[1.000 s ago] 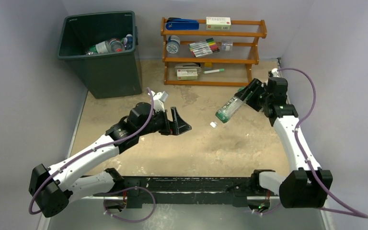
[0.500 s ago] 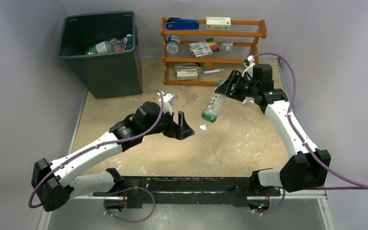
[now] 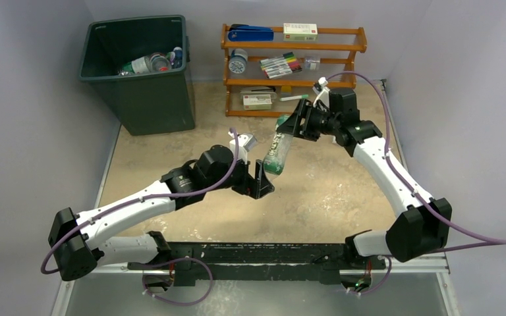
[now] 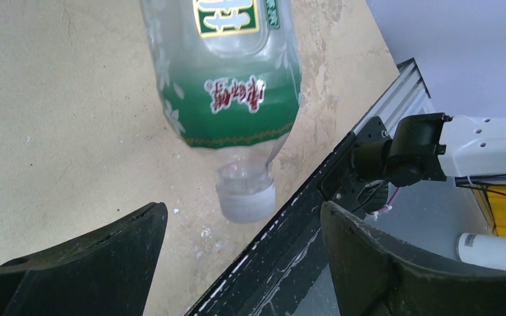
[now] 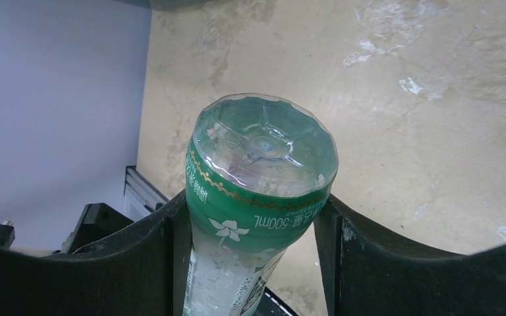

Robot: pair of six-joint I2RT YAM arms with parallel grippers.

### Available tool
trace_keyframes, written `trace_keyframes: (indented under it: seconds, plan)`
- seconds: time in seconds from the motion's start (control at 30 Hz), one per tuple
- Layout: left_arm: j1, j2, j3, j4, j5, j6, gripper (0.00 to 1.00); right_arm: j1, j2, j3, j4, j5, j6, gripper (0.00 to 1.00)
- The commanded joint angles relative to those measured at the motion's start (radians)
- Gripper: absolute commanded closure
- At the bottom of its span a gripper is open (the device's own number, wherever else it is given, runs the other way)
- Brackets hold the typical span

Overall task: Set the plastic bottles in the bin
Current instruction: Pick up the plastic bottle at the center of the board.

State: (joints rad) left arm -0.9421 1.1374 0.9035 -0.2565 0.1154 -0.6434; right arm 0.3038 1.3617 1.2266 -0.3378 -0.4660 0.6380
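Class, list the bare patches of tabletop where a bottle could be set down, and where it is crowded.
Free: between the bin and the rack; in front of the bin; left of the right arm. Crowded: the centre, where left gripper and right gripper meet at the bottle.

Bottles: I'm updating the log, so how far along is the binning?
Done: several bottles lie in the bin. In hand: the right gripper holds a green-labelled bottle cap-down, at the open left gripper, seemingly a handover. Left: getting it into the bin; another bottle seems to lie on the table under the right arm.
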Motion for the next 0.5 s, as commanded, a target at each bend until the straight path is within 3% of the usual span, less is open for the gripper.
trace_keyframes:
  seconds: [0.0, 0.47]
  plan:
    - [-0.024, 0.008, 0.054, 0.039, -0.058, 0.022, 0.14, 0.033, -0.012, 0.044, 0.068, -0.038, 0.046, 0.79]
    - [-0.070, 0.018, 0.055, 0.067, -0.127, 0.000, 0.23, 0.077, -0.039, -0.028, 0.191, -0.053, 0.179, 0.79]
